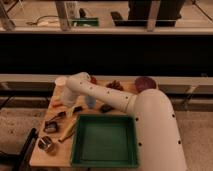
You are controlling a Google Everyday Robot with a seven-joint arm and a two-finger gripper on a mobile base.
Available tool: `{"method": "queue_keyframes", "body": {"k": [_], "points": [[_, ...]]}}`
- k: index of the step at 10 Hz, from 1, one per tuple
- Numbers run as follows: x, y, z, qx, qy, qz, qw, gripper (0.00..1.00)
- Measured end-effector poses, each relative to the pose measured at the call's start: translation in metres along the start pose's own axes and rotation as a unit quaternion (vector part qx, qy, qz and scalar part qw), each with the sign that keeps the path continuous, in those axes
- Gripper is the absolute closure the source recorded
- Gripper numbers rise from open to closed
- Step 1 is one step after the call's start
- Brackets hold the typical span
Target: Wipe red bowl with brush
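Note:
The red bowl (pixel 93 79) is small and sits at the back of the wooden table, mostly hidden behind my white arm. The brush (pixel 54 120) lies at the table's left, with its black handle running up-right and its dark head toward the front left. My gripper (pixel 71 106) hangs low over the table's left part, just right of and above the brush and in front of the red bowl. I cannot see it holding anything.
A white cup (pixel 61 81) stands at the back left and a dark purple bowl (pixel 145 83) at the back right. A green tray (pixel 105 141) fills the front. An orange stick (pixel 56 104), a tan-handled tool (pixel 67 133), a metal piece (pixel 46 144) and a blue item (pixel 90 102) lie around the gripper.

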Motion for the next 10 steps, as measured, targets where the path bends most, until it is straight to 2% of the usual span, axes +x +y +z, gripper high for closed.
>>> {"method": "queue_keyframes", "body": {"k": [4,10], "points": [[0.009,0.004,0.008,-0.014,0.008,0.009,0.9998,0.20],[0.022,0.004,0.026,-0.028,-0.011,0.030,0.9991,0.20]]}}
